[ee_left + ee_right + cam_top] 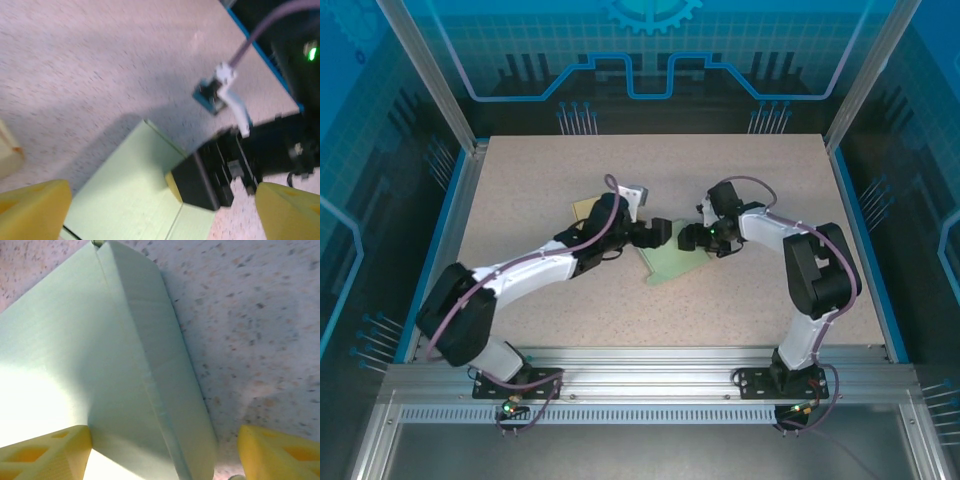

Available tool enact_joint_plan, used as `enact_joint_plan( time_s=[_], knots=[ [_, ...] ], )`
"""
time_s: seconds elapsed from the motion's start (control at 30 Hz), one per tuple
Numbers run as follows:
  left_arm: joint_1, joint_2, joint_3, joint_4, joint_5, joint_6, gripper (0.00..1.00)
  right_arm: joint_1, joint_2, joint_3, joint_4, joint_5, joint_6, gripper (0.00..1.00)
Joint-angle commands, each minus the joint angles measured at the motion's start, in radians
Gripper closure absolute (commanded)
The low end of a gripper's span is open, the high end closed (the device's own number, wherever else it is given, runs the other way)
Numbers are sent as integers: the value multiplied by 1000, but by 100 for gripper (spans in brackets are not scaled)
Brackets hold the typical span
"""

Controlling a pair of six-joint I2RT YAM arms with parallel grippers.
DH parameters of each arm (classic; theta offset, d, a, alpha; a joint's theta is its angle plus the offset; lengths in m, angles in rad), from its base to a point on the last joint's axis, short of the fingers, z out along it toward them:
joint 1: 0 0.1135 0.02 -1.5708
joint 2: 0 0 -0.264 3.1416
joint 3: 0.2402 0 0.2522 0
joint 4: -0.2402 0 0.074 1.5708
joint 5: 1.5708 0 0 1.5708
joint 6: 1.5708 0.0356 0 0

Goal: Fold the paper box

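The paper box (672, 262), a pale green sheet of card, lies on the speckled desk (520, 180) near its middle, just in front of the point where the two arms meet; from the top view the left tool (660, 232) reaches in from the left and hangs over the box's far left corner, while the right tool (688, 238) comes from the right and sits at the far right part of the same sheet, the two tools close together and facing each other; a tan card (585, 207) lies flat on the desk just behind the left arm, apart from the box; in the left wrist view the left tool (162, 212) is spread wide, one yellow finger (35, 210) at each lower corner with nothing pinched between them, the paper box (125, 190) lying below the gap and the black body of the right tool (210, 182) resting at the box's edge; in the right wrist view the right tool (162, 455) is likewise parted, one finger over the paper box (100, 365) and the other over the bare desk (250, 315); there two green panels meet along a straight crease, the narrower outer one in shade; whether that finger touches the paper I cannot tell.
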State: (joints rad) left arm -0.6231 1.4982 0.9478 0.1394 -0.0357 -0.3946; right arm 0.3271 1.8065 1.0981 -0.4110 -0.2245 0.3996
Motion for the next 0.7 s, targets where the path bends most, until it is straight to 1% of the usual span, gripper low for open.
enact_joint_plan(
  time_s=[0.0, 0.13, 0.27, 0.33, 0.37, 0.5, 0.53, 0.6, 0.63, 0.67],
  knots=[
    [53, -4, -54, -56, -81, -83, 3, 27, 1, -46, -40, 7, -7, 22],
    [73, 29, -50, -124, -67, -91, 7, 32, -26, -67, -37, -33, -5, 20],
    [73, 60, -62, -132, -75, -50, 22, 26, -54, -95, -28, -55, 9, 14],
    [74, 87, -53, -135, -59, -34, 25, 17, -72, -102, -24, -55, 12, 8],
    [73, 106, -43, -138, -44, -29, 27, 10, -79, -104, -21, -55, 12, 7],
    [73, 199, 20, -184, -4, -7, 37, -22, -83, -98, -3, -88, 14, 6],
    [72, 215, 35, -205, -5, -4, 42, -28, -79, -96, 2, -100, 14, 6],
    [73, 236, 50, -244, -23, -1, 45, -38, -70, -95, 15, -128, 20, 6],
    [73, 244, 55, -263, -34, 3, 49, -42, -67, -96, 24, -145, 23, 6],
    [74, 250, 59, -280, -39, 9, 50, -45, -64, -99, 36, -163, 27, 6]
  ],
)
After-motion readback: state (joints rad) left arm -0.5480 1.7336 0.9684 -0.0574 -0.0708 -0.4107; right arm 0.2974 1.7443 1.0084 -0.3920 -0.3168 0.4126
